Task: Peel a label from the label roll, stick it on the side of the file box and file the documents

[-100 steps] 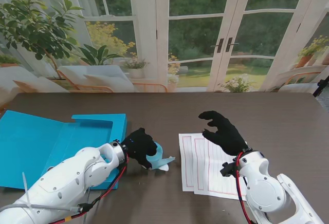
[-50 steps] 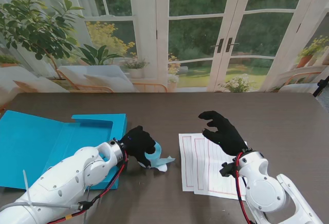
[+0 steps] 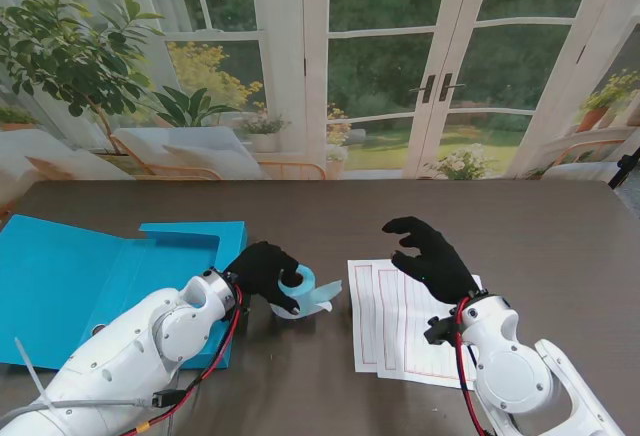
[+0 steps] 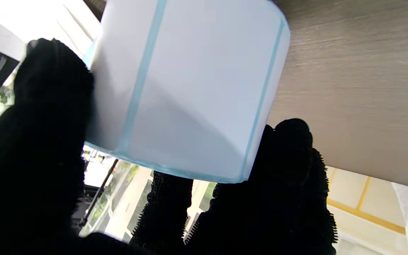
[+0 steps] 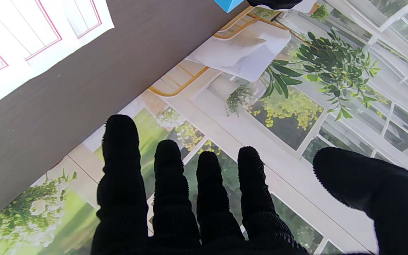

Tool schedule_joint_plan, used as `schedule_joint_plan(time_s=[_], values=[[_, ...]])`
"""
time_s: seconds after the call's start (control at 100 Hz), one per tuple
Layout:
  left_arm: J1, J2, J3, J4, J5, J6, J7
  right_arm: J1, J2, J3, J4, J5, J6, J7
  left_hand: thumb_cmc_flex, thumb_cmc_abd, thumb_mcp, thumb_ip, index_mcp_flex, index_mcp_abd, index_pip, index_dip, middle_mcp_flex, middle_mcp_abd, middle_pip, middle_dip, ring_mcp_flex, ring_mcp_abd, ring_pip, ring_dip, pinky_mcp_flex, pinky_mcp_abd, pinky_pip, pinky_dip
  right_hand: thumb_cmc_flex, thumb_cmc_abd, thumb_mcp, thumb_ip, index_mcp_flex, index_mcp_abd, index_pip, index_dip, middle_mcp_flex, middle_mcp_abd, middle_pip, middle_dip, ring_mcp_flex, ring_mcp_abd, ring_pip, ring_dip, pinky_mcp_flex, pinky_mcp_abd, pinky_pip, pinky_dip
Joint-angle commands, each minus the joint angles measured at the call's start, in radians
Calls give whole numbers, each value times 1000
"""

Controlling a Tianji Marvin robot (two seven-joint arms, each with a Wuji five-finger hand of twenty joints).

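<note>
**Fingers pinch roll; slip risk**

Fingers of left hand clamp the label roll, just beside the file box. Loose grip could drop it. Right hand hovers spread, empty, over documents on bench; may smear sheets.

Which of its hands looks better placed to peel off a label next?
Probably the right hand: it's open above the documents, while the left hand is gripping the label roll.
</note>
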Motion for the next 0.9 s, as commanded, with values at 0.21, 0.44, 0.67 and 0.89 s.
schedule_joint_plan(time_s=[0.21,0.44,0.67,0.89], values=[[10,-19,-42,-71,-119,48,-88,-10,-3,-20,-49,-78,-77,-19,215,101,417,129,3,75,74,32,212,-221,351,85,4,26,4,27,-5,5,72,19,112,-233,-2,-16,82,-7,27,-6,66,16,35,7,50,1,54,18,-371,6,38,22],[32,-26,-84,-144,-226,117,-139,18,5,-55,-60,-223,-105,-52,215,103,416,128,0,77,76,36,213,-217,353,83,11,31,5,30,-2,22,78,24,67,-368,-38,-493,180,8,95,35,140,-15,182,153,92,-15,222,95,-359,-12,148,-20],[38,-32,-99,-186,-331,153,-181,53,4,-105,-25,-357,-128,-145,220,104,415,128,0,83,76,36,212,-208,353,78,12,35,4,32,-6,32,79,27,46,-367,-24,-580,326,-13,165,79,290,-41,264,258,178,-28,358,161,-320,-8,226,-32],[34,-37,-102,-205,-402,167,-205,92,1,-149,36,-453,-169,-247,221,105,409,126,-1,84,74,36,212,-213,355,78,11,37,3,34,-7,36,81,30,260,-329,-175,-751,494,-78,174,96,468,-58,247,294,323,-41,426,192,-243,5,323,-72]])
